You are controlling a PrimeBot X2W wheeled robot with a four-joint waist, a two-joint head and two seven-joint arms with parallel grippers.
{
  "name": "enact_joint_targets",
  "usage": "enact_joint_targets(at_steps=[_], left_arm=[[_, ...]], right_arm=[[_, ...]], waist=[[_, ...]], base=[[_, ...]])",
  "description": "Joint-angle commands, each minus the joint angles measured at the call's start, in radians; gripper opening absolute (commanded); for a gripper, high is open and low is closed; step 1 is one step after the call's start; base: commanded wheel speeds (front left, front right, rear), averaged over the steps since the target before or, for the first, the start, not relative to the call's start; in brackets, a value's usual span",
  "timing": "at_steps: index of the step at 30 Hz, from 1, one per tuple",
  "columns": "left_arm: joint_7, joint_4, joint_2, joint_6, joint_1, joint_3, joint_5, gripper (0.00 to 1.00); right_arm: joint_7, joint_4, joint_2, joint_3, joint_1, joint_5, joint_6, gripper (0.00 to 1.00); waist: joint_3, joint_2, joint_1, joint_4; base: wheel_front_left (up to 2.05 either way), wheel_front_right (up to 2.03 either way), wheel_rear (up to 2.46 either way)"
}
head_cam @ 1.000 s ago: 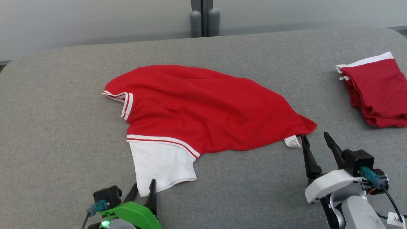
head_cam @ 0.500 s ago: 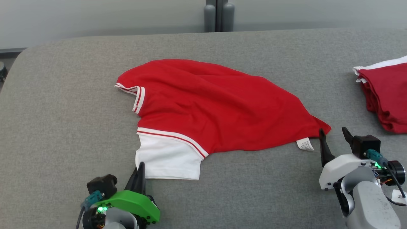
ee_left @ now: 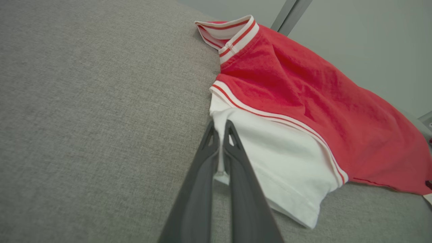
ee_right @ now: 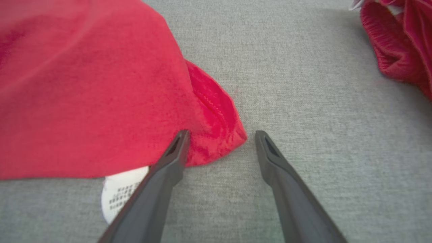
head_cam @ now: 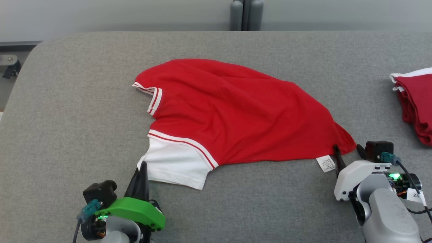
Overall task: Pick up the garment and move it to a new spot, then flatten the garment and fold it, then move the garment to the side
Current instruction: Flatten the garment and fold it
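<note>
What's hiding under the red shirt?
A white care label pokes out beneath the red-and-white cloth shirt, which lies on the grey fabric tabletop. Anything else underneath is covered.

You see a red garment (head_cam: pixel 243 111) with a white sleeve (head_cam: pixel 172 165) and red-and-white striped trim (head_cam: pixel 184 145), on a grey surface (head_cam: pixel 67 118). At the right, a darker red pile (head_cam: pixel 416 101), perhaps white-edged.

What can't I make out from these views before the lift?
Care label print: too small in the head view; blurred and partly behind the right gripper's finger in the right wrist view.
Second red garment: cut off by the head view's right edge.
Garment's underside layers: covered by its own red cloth.
Depth of the left gripper's bite on the white sleeve: its shut fingers cover the pinch.
</note>
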Motion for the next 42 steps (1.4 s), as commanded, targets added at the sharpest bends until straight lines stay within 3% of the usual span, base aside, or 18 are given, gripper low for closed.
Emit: enact_joint_targets(at_steps=[1,2,7,13,22,26,35,42], left_arm=[[-0.007,-0.007,0.01,0.003,0.006,0.003,-0.001,0.0],[-0.008,-0.01,0.01,0.001,0.007,0.002,-0.001,0.0],[-0.013,-0.026,0.01,-0.013,0.01,-0.005,-0.006,0.0],[-0.01,-0.082,0.028,-0.032,0.001,0.002,-0.023,0.0],[0.057,-0.327,0.143,-0.021,-0.071,0.063,-0.029,0.0],[0.139,-0.494,0.21,-0.014,-0.137,0.105,-0.05,0.0],[0.267,-0.737,0.301,-0.003,-0.3,0.13,-0.037,0.0],[0.348,-0.807,0.334,-0.01,-0.457,0.115,-0.027,0.0]], right_arm=[[0.011,0.015,-0.003,0.009,-0.009,0.013,-0.001,0.07],[0.014,0.021,-0.003,0.014,-0.015,0.017,-0.001,0.0],[0.014,0.024,-0.003,0.059,-0.017,0.144,-0.001,0.0],[0.029,-0.071,-0.006,0.144,0.013,0.3,-0.001,0.0],[0.129,-0.398,-0.048,0.238,0.064,0.509,-0.001,0.0],[0.216,-0.618,-0.062,0.252,0.095,0.636,-0.001,0.0],[0.36,-0.974,-0.07,0.169,0.102,0.721,-0.001,0.0],[0.462,-1.181,-0.032,0.073,0.064,0.738,-0.001,0.0]], waist=[[-0.001,-0.0001,0.0,-0.002],[-0.002,-0.0001,0.0,-0.003],[-0.019,-0.0001,0.0,-0.008],[-0.051,-0.0001,0.0,-0.024],[-0.118,-0.0001,0.0,-0.052],[-0.153,-0.0001,0.0,-0.064],[-0.181,-0.0001,0.0,-0.082],[-0.173,-0.0001,0.0,-0.106]], base=[[0.0,0.0,0.0],[0.0,0.0,0.0],[0.0,0.0,0.0],[0.0,0.0,0.0],[0.0,0.0,0.0],[0.0,0.0,0.0],[0.0,0.0,0.0],[0.0,0.0,0.0]])
